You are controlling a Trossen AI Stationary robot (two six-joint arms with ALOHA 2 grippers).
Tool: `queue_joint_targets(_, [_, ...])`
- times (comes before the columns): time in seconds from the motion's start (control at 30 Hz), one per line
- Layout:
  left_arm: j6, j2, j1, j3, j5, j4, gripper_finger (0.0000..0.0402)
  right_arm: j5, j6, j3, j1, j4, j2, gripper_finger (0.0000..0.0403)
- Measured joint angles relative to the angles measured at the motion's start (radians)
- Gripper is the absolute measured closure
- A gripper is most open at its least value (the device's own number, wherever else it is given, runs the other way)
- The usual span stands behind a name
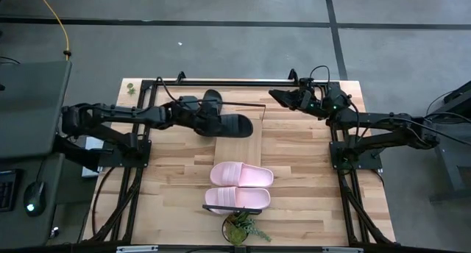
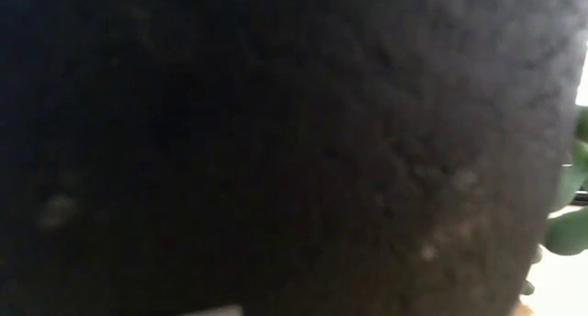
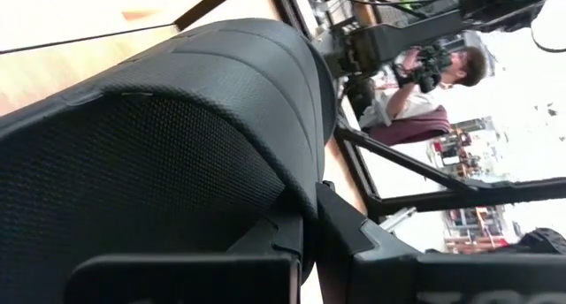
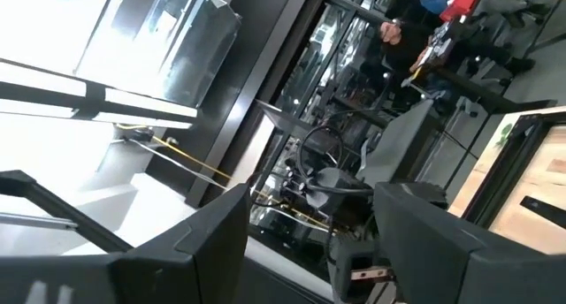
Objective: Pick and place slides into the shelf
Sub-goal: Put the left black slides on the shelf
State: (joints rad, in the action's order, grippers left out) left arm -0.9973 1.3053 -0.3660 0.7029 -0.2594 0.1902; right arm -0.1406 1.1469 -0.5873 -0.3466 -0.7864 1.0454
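Observation:
My left gripper [image 1: 208, 120] reaches from the table's left to the far middle and is shut on a black slide [image 1: 235, 126], whose textured strap [image 3: 177, 136] fills the left wrist view. A second black slide [image 1: 212, 99] lies just beyond it, by the shelf [image 1: 250, 93], which stands in the middle of the table. The two pink slides [image 1: 241, 174] [image 1: 237, 198] lie side by side on the shelf, soles down, near the front middle. My right gripper [image 1: 282, 97] hangs open at the far right, tipped up, with nothing between its fingers. My left gripper pinches the black slide's strap at its edge [image 3: 305, 217] between its two fingers. The fingers come from the table's left, slanting a little downward. The slide's sole [image 1: 239, 126] sticks out past the fingers toward the table's right. Whether it touches the wood below, I cannot tell.
A small green plant [image 1: 241, 228] stands at the table's front edge; its leaves [image 2: 565, 229] show at the edge of the low view, which a dark thing close to the lens otherwise fills. A person with a camera [image 3: 442, 70] stands beyond the table.

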Motion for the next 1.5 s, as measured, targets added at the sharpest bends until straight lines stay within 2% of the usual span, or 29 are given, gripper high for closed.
queue_joint_targets(0.27, [-0.005,0.057,0.0,0.012,0.025,0.06,0.0401,0.0,-0.001,0.0,0.0,0.005,0.0,0.0171])
queue_joint_targets(0.83, [0.048,0.253,0.0,0.186,0.012,0.045,0.0401,0.009,0.004,0.0,0.0,0.01,0.0,0.0171])
queue_joint_targets(1.0, [0.05,0.276,0.0,0.195,0.011,0.032,0.0401,0.005,0.008,0.0,0.0,0.01,0.0,0.0171])
queue_joint_targets(1.17, [0.082,0.285,0.0,0.195,0.039,-0.054,0.0401,-0.017,0.025,0.0,0.0,0.012,0.0,0.0171])
queue_joint_targets(1.5, [0.111,0.285,0.0,0.195,0.07,-0.064,0.0401,-0.029,0.027,0.0,0.0,0.027,0.0,0.0171])
